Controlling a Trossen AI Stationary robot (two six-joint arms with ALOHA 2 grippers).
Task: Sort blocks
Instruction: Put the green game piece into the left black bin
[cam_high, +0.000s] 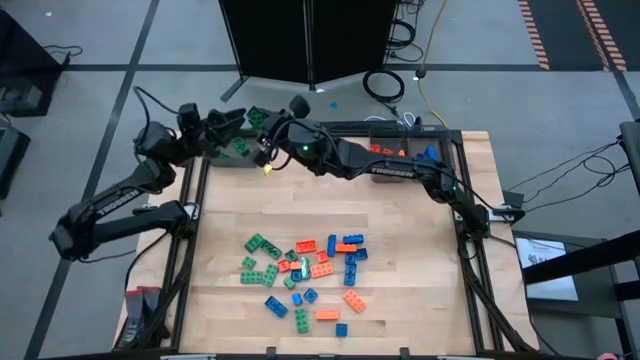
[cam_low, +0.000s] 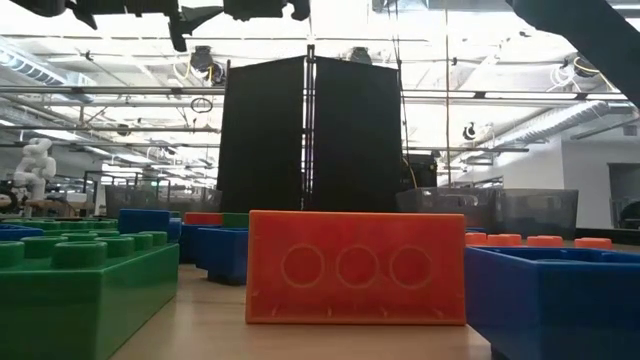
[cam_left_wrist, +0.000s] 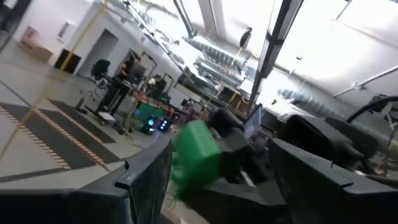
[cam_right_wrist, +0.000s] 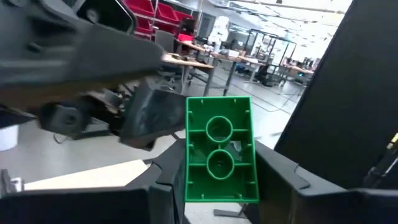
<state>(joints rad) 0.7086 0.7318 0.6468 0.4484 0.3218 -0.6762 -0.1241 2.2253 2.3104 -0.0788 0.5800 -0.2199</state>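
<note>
The blocks, small green, orange and blue studded bricks, lie in a loose pile (cam_high: 305, 275) on the near middle of the table. My right gripper (cam_high: 268, 128) reaches across to the far left corner and is shut on one green block (cam_right_wrist: 219, 149), held in the air. My left gripper (cam_high: 232, 128) is open and faces it from the left. In the left wrist view the green block (cam_left_wrist: 196, 152) shows ahead between my open left fingers (cam_left_wrist: 146, 177); I see no touch. More green blocks (cam_high: 241, 147) lie in the bin below. My right gripper pinches the green block between its two fingers, one finger on each long side (cam_right_wrist: 189, 168). The block's hollow underside, with two round sockets, faces the wrist camera. It is lifted clear, over the far left corner of the table.
A grey bin (cam_high: 222, 160) stands at the far left edge under both grippers. A second bin (cam_high: 375, 131) at the far right holds orange and blue blocks. Bare wood lies between the bins and the pile. In the low view an orange block (cam_low: 355, 268) stands close to the camera.
</note>
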